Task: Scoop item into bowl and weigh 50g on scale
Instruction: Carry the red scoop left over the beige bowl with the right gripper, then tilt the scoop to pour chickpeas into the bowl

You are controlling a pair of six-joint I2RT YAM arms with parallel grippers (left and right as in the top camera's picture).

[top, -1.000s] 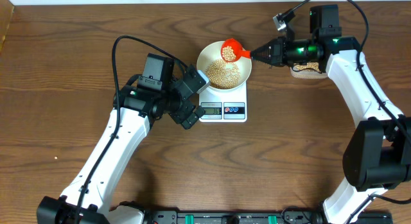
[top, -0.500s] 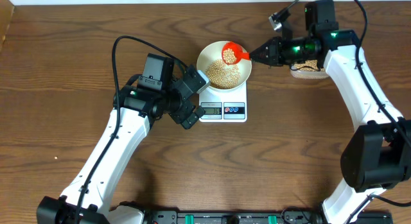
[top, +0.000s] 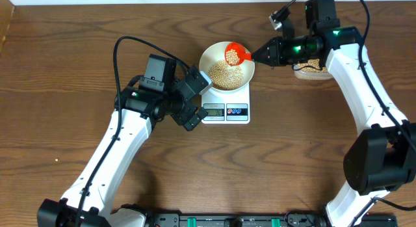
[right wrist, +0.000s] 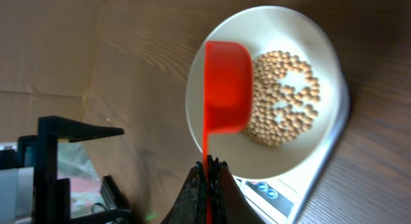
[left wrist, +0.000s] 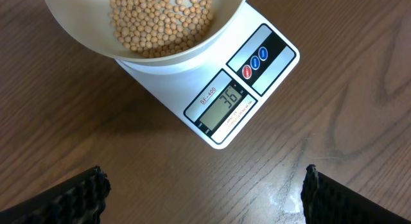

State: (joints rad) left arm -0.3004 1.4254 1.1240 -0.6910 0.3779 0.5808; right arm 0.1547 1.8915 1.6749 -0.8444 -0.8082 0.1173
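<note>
Dark brown wood grain covers the whole table (top: 65, 90), with the weighing kit near the middle of its far edge. A white scale (top: 225, 112) sits there with a white bowl (top: 207, 58) on its platform, and a loose layer of tan beans (top: 227, 74) lies in the bowl's bottom. The display (left wrist: 225, 102) reads 36 in the left wrist view, so by my judgement the target of 50 is short by a partial scoop.

The right gripper (top: 260, 56) is clamped narrow on the handle tip of a red scoop (top: 233, 53), which hangs over the bowl's far side with some beans in it. A tub (top: 311, 69) of beans lies toward the far right corner, partly hidden under that arm. The left gripper (top: 200, 102) is spread wide and holds nothing, just beside the scale's left end.

These beans look hard, smooth and light. They will likely roll and bounce, so pinching them is hopeless and the scoop must carry them. Its stiff plastic handle suits a firm end grip, with slow tilting to trickle. Only resting on the scale, the bowl could slide if bumped.
</note>
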